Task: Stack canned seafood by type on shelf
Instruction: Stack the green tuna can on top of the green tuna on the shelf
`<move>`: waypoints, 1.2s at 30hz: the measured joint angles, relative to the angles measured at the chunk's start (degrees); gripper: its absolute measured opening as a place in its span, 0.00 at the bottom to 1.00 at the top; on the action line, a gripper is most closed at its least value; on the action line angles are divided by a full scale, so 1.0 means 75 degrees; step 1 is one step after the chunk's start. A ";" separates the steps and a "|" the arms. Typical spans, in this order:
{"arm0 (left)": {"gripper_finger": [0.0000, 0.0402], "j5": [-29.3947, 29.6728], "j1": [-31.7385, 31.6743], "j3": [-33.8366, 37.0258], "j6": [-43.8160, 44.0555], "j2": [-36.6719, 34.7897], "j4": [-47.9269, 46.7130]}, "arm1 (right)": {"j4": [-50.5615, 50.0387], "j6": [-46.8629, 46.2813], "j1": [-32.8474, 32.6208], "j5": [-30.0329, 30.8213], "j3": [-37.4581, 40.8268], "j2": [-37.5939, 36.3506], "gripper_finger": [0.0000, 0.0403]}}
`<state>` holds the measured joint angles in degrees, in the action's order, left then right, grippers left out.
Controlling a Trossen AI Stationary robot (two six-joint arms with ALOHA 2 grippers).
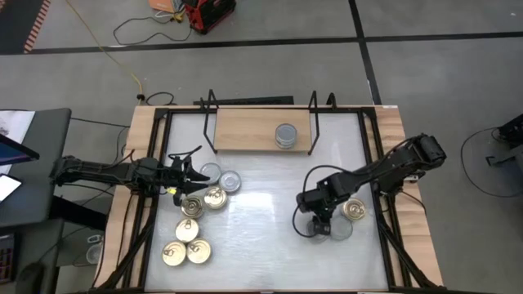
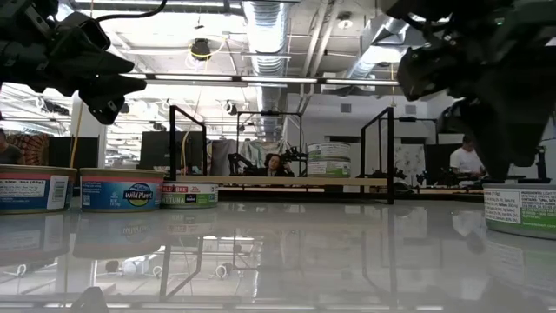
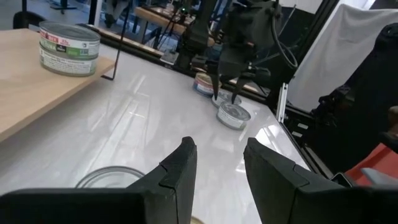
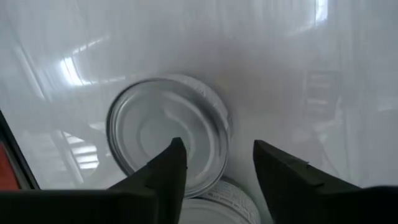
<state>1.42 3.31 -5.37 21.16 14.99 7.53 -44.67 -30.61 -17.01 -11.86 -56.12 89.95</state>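
The shelf (image 1: pixel 249 129), a light-wood board in a black wire frame, stands at the table's far side. It bears a stack of silver-lidded tins (image 1: pixel 286 135) that rests on the board. Gold-lidded tins (image 1: pixel 188 230) and silver-lidded ones (image 1: pixel 221 177) stand on the table at the left. My left gripper (image 1: pixel 193 173) hovers level and open over them. At the right, my right gripper (image 4: pixel 214 158) points down, open, just above a silver-lidded tin (image 4: pixel 165 130). One fingertip is over that tin's lid and the other is past its rim. A gold-lidded tin (image 1: pixel 355 211) stands beside it.
The white tabletop's middle (image 1: pixel 261 212) lies bare between the two groups of tins. The shelf's upright wire ends (image 1: pixel 211 114) rise at both sides of the board. The table's wooden edges (image 1: pixel 139 163) and the arms' black frames run along the left and right sides.
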 joint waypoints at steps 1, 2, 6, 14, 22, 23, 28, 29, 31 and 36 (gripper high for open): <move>0.31 -0.0008 0.0000 0.0000 -0.0010 -0.0001 -0.0003 | 0.0008 0.0000 0.0042 0.0000 0.0000 0.0000 0.48; 0.31 -0.0017 0.0000 0.0000 -0.0016 0.0000 -0.0015 | 0.0014 0.0000 0.0069 0.0000 0.0000 0.0000 0.45; 0.31 -0.0053 0.0000 0.0003 -0.0034 0.0002 -0.0146 | 0.0023 0.0003 0.0142 0.0000 0.0000 0.0005 0.36; 0.31 -0.0070 0.0000 0.0003 -0.0075 -0.0001 -0.0154 | 0.0448 -0.0160 0.0040 -0.0006 0.0323 0.0052 0.26; 0.31 0.0052 -0.0001 0.0003 -0.0132 0.0000 -0.0133 | 0.0094 -0.0791 0.0126 0.0422 0.0765 0.0013 0.22; 0.31 0.0052 0.0000 0.0003 -0.0133 0.0002 -0.0107 | 0.0062 -0.0804 0.0182 0.0435 0.0787 0.0012 0.21; 0.31 0.0055 0.0000 0.0003 -0.0101 -0.0001 -0.0105 | -0.0125 -0.0807 0.0565 0.0668 0.1026 0.0088 0.15; 0.31 0.0055 0.0000 0.0003 -0.0098 -0.0001 -0.0111 | -0.0160 -0.0864 0.0656 0.0689 0.1088 0.0071 0.14; 0.31 0.0055 0.0000 0.0003 -0.0098 0.0002 -0.0111 | -0.0296 -0.0856 0.0824 0.0934 0.1080 0.0050 0.12; 0.31 0.0060 -0.0001 0.0009 -0.0092 0.0001 -0.0092 | -0.0935 -0.0796 0.1072 0.1202 0.1077 -0.0209 0.09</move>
<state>1.87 3.30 -5.30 20.47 15.00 6.84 -51.68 -36.58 -8.98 -2.84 -48.04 88.39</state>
